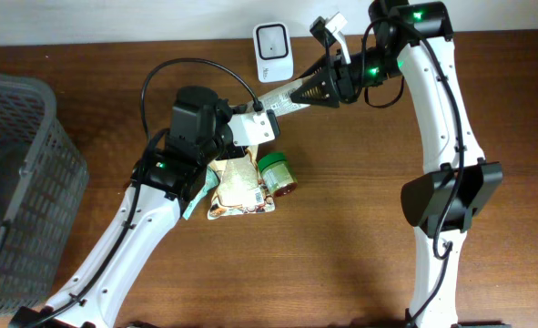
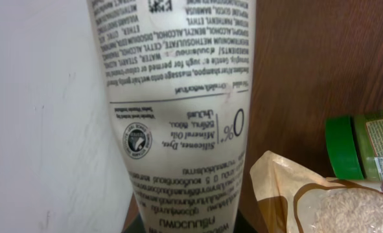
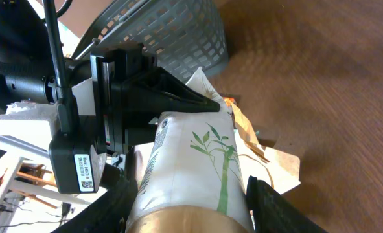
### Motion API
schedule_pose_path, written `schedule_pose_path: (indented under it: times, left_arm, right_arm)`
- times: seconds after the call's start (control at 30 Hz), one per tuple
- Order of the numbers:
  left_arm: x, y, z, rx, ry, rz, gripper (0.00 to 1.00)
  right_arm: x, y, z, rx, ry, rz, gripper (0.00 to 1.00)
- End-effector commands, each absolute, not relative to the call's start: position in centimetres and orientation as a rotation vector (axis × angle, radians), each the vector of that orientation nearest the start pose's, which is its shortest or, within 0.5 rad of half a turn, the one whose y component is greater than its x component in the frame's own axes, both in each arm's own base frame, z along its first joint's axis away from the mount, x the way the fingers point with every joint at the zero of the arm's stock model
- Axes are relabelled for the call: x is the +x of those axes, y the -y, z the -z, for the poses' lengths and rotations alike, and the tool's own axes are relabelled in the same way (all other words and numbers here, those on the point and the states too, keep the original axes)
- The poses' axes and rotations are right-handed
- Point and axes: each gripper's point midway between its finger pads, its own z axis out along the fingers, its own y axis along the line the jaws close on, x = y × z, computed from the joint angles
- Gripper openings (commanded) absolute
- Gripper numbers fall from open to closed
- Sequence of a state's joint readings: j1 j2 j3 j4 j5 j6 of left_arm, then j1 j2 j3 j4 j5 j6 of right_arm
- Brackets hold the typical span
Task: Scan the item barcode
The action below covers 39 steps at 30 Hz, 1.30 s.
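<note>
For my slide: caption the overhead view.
Left gripper holds a tube while the right gripper straddles its far end, below the white scanner.

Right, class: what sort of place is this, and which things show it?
Probably a mock shop checkout on a table: what looks like a scanner, a basket, and goods: a tube, rice bag, jar.

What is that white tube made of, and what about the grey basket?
The tube looks like soft plastic, smooth and slightly glossy: tiny text is printed straight on its curved skin. The basket looks like stiff grey plastic, matte, with moulded square holes in its walls.
</note>
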<state>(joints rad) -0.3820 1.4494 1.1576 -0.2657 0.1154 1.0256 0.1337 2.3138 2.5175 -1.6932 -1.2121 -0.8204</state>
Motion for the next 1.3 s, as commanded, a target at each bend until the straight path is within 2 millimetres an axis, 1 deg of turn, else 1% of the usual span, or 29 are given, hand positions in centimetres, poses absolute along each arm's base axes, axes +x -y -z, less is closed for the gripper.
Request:
schedule_pose_path:
  times: [0.0, 0.1, 0.13, 0.23, 0.3, 0.37, 0.43, 0.5, 0.6, 0.63, 0.7, 0.73, 0.87, 1.0, 1.03, 1.07, 1.1, 1.13, 1.17, 1.2, 1.23, 1.27]
  left_arm:
    - [41.0, 19.1, -25.7, 1.387, -1.533, -0.237, 0.0]
    - [41.0, 19.1, -25.7, 1.387, -1.533, -0.237, 0.0]
    - [41.0, 19.0, -25.7, 1.385, -1.537, -0.245, 0.0]
    - [41.0, 19.0, -25.7, 1.384, -1.537, -0.244, 0.0]
    - [41.0, 19.0, -25.7, 1.38, -1.542, -0.245, 0.0]
    - [41.1, 18.9, -25.7, 1.375, -1.547, -0.251, 0.0]
    - [41.1, 18.9, -25.7, 1.371, -1.55, -0.248, 0.0]
    - [41.1, 18.8, -25.7, 1.368, -1.552, -0.246, 0.0]
    - [41.1, 18.8, -25.7, 1.369, -1.552, -0.246, 0.0]
    - [41.1, 18.8, -25.7, 1.367, -1.551, -0.247, 0.0]
    - [41.2, 18.9, -25.8, 1.365, -1.548, -0.248, 0.0]
    - [41.2, 18.9, -25.8, 1.365, -1.548, -0.248, 0.0]
    - [41.2, 18.9, -25.8, 1.365, -1.548, -0.248, 0.0]
    - [41.2, 18.9, -25.8, 1.364, -1.547, -0.249, 0.01]
    - [41.3, 18.9, -26.0, 1.35, -1.548, -0.245, 0.36]
    - [41.8, 18.7, -26.7, 1.273, -1.569, -0.24, 0.99]
    - [42.6, 18.0, -28.1, 1.16, -1.588, -0.263, 0.99]
    - [43.0, 17.1, -29.9, 1.061, -1.585, -0.297, 0.99]
    - [42.7, 16.1, -32.1, 0.984, -1.566, -0.331, 0.99]
    - [41.8, 15.0, -34.4, 0.918, -1.549, -0.366, 0.99]
    - [41.0, 13.8, -35.9, 0.84, -1.555, -0.384, 0.99]
    - [39.3, 11.9, -38.1, 0.727, -1.569, -0.394, 0.99]
  right_arm:
    - [40.6, -21.6, -29.2, -1.111, -2.016, -1.392, 0.47]
    - [40.6, -21.7, -29.2, -1.109, -2.018, -1.394, 0.43]
    - [40.6, -21.6, -29.2, -1.102, -2.024, -1.398, 0.54]
    - [40.9, -21.1, -29.2, -1.058, -2.055, -1.408, 0.67]
    - [41.6, -19.8, -29.2, -1.011, -2.07, -1.399, 0.7]
    - [42.2, -18.4, -29.5, -0.962, -2.063, -1.399, 0.7]
    - [42.1, -18.6, -29.6, -0.965, -2.056, -1.407, 0.69]
    - [41.9, -19.1, -29.1, -0.992, -2.08, -1.386, 0.66]
    - [41.8, -19.2, -29.1, -0.99, -2.084, -1.391, 0.63]
    - [41.7, -19.6, -29.1, -1.0, -2.083, -1.394, 0.61]
    - [41.3, -20.3, -28.5, -1.027, -2.104, -1.389, 0.54]
    - [41.2, -20.4, -28.4, -1.027, -2.108, -1.393, 0.52]
    - [41.2, -20.3, -28.3, -1.024, -2.111, -1.394, 0.45]
    - [41.2, -20.3, -28.3, -1.026, -2.109, -1.394, 0.32]
    - [41.2, -20.3, -28.3, -1.026, -2.108, -1.394, 0.28]
    - [41.2, -20.4, -28.4, -1.024, -2.102, -1.402, 0.25]
    - [41.2, -20.4, -28.6, -1.021, -2.091, -1.413, 0.23]
    - [41.2, -20.5, -28.8, -1.034, -2.069, -1.412, 0.14]
    - [41.2, -20.5, -28.8, -1.038, -2.062, -1.412, 0.04]
    - [41.2, -20.5, -29.0, -1.056, -2.035, -1.405, 0.04]
    - [41.4, -20.7, -29.4, -1.08, -1.974, -1.407, 0.04]
    - [42.4, -21.1, -30.3, -1.126, -1.848, -1.368, 0.04]
